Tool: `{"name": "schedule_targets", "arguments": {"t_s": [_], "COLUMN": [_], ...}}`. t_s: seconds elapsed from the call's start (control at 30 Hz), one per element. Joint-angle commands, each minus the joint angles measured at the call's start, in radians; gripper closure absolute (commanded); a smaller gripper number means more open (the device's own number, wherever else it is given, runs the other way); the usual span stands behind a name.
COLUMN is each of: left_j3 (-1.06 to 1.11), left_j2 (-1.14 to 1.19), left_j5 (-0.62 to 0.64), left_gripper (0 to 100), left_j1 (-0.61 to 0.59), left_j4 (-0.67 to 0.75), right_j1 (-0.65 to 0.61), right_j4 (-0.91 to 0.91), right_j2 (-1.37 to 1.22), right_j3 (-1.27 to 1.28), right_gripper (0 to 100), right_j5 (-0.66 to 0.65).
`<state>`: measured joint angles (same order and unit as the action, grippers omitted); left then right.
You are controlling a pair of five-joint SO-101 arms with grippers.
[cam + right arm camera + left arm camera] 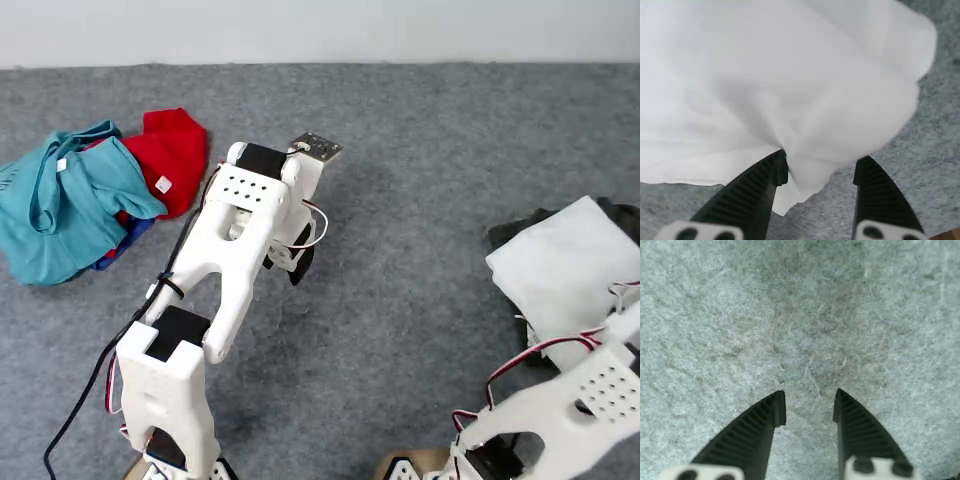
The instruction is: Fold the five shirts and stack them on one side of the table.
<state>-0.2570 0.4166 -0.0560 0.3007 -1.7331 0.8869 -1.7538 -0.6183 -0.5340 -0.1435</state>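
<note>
Grey felt covers the table (420, 180). The left arm's jaws are spread apart over a bare spot in the middle. The right arm's jaws are spread around an edge of the white shirt (790, 75) at the right side. A teal shirt (70, 200) and a red shirt (175, 150) lie bunched far left.

The left hand (809, 407) hung over the grey felt bench (805, 315), its two ribbed black fingers (752, 432) parted, gripping nothing.

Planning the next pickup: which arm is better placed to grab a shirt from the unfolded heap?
Probably left. The left gripper hangs open near the heap; the right gripper sits across the table at the white shirt.
</note>
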Motion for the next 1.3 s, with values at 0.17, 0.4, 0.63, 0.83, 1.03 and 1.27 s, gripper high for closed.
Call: {"name": "schedule_targets", "arguments": {"t_s": [0.17,0.4,0.63,0.83,1.03,1.27], "left_j3": [-0.002,-0.002,-0.002,-0.002,-0.001,-0.001], "left_j2": [-0.054,-0.054,-0.054,-0.054,-0.054,-0.054], "left_j5": [-0.011,-0.012,-0.012,-0.012,-0.012,-0.012], "left_gripper": [84,84,84,85,85,85], "left_j1": [0.003,0.003,0.003,0.003,0.002,0.002], "left_j4": [-0.006,-0.008,-0.006,-0.008,-0.008,-0.008], "right_j1": [0.062,0.022,-0.203,-0.269,-0.231,-0.209], "right_j4": [-0.044,-0.039,-0.004,0.133,0.292,0.329], "right_j2": [0.298,0.470,0.441,0.242,0.062,-0.035], "right_j3": [-0.008,-0.005,-0.003,-0.003,-0.009,-0.009], "right_gripper": [78.1,78.1,78.2,78.2,78.2,78.2], "right_j5": [-0.063,-0.054,-0.054,-0.040,0.031,0.029]}}
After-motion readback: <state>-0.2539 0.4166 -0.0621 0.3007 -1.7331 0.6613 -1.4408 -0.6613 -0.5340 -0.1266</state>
